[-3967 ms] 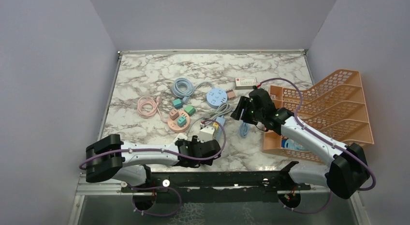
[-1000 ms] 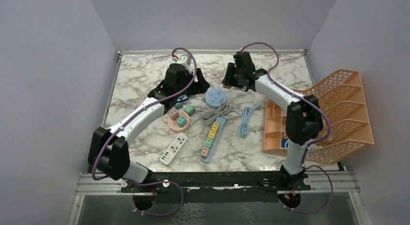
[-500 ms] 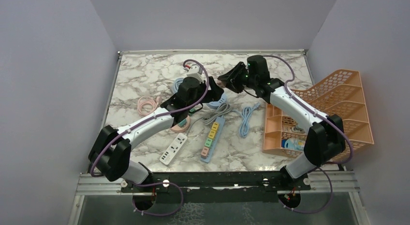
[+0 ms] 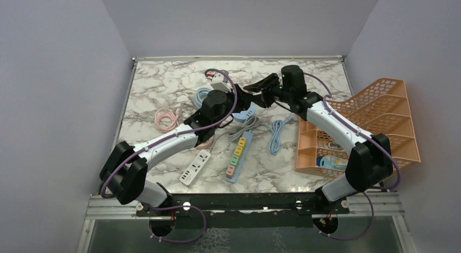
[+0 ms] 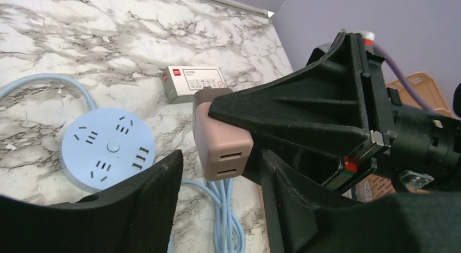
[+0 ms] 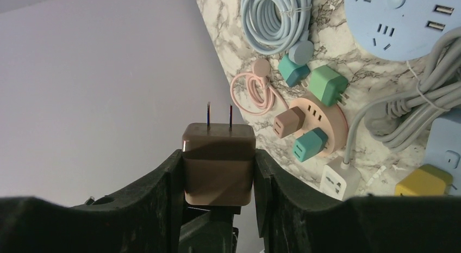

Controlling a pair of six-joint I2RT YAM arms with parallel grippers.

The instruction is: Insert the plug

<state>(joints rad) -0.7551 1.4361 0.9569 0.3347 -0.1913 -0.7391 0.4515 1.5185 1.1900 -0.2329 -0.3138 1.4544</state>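
Brown charger (image 6: 218, 177) pinched in right gripper (image 6: 217, 155).
Aloft beside round blue power strip (image 5: 108, 149), between left gripper's (image 5: 220, 171) spread, empty fingers (image 5: 152, 193).

Left hand (image 5: 220, 174) swung rightward toward centre, right hand (image 6: 217, 174) turned, brought brown plug (image 6: 218, 155) close before it

bright, even, diffuse light across the marble bench (image 4: 163, 84); shadows soft and faint. in both wrist views the near fingers (image 5: 136, 215) are dark, slightly blurred.
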